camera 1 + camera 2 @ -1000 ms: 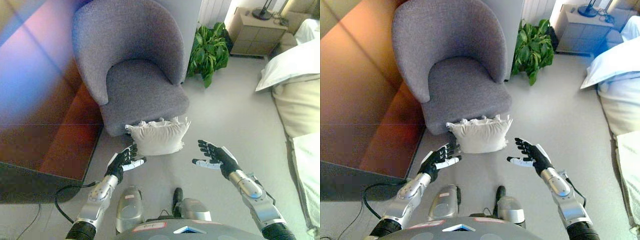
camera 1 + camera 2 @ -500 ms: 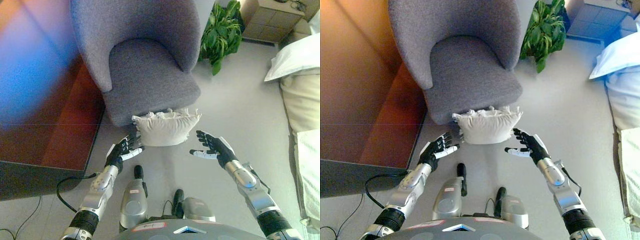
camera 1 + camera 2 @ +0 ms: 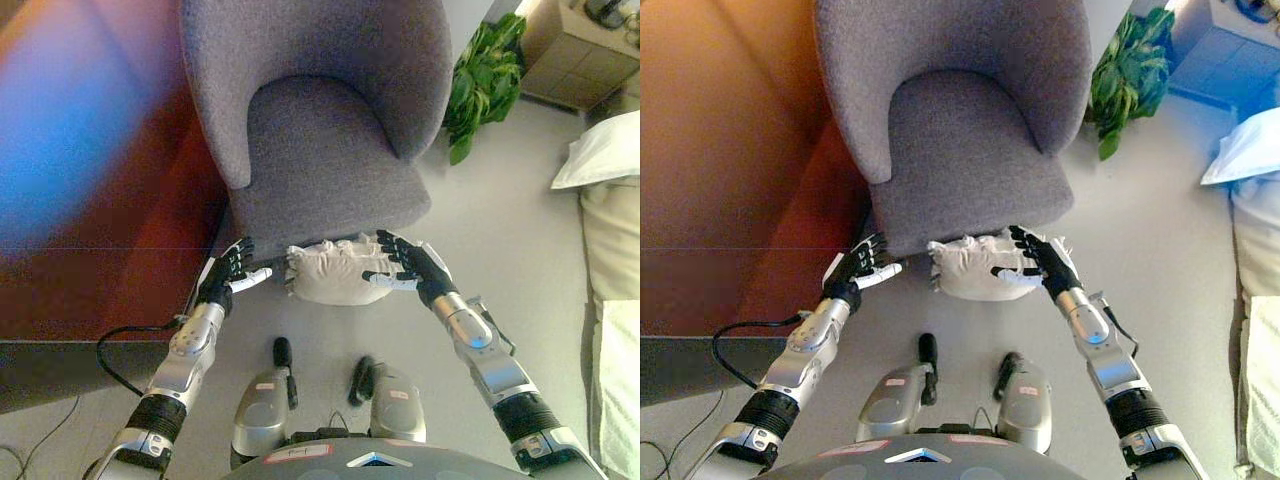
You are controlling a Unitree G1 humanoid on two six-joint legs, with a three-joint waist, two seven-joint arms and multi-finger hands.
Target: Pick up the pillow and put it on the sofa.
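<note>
Grey floor (image 3: 480, 240): both hands open, only the right has closed in; right hand (image 3: 408, 268) now seemingly touches pillow (image 3: 330, 275), left hand (image 3: 228, 272) beside it.

head stereo cam – both eyes look steeply down, close | shared: armchair (image 3: 320, 150), pillow (image 3: 330, 272), floor (image 3: 500, 240)

- The pillow (image 3: 335, 275): cream-white, soft and rumpled, with a frilled, puckered top edge. It lies on the pale floor (image 3: 500, 230), pressed up against the front base of the sofa.
- The sofa (image 3: 325, 120): a grey upholstered tub seat with a high curved back, standing upright on the floor, its seat cushion bare, the pillow at its foot.
</note>
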